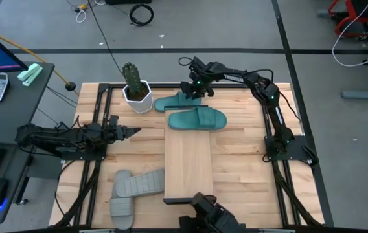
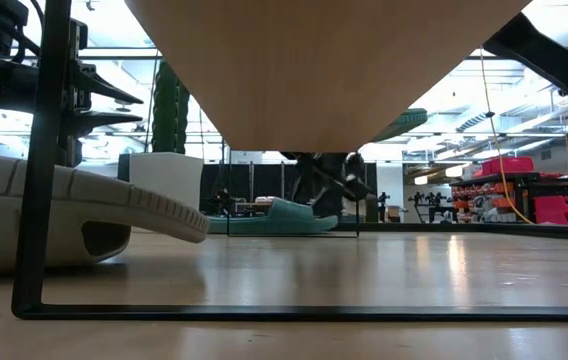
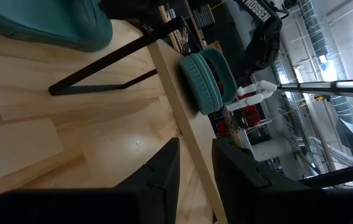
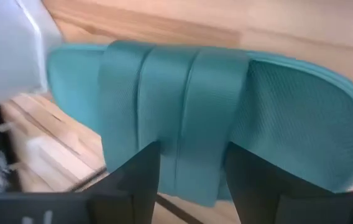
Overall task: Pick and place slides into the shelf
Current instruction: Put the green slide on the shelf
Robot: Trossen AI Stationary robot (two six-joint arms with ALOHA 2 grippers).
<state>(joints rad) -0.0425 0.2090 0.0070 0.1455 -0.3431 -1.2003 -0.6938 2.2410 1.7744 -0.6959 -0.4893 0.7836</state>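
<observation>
The right gripper (image 1: 194,90) is hanging over the teal slide (image 1: 177,101) lying on the desk (image 1: 249,139) near the far edge, beside the potted cactus (image 1: 134,87). In the right wrist view its jaws are standing spread directly above the ribbed strap (image 4: 176,112), not pinching anything. This looks like the approach for picking the 2nd teal slide; the 1st teal slide (image 1: 197,119) is already lying across the far end of the shelf (image 1: 188,162).

The next move is calling for a straight descent so the jaws straddle the strap, then a closing, a lift, and a carry over to the bare board in front of the placed slide.

Room is tight there: the white pot is standing just beside the slide's heel end, and the placed slide is lying close on the other side. The 2 grey slides (image 1: 135,188) are waiting near the desk's near-left corner. The left gripper (image 1: 127,133) is idling at the left side, well apart, jaws narrowly parted around nothing.
</observation>
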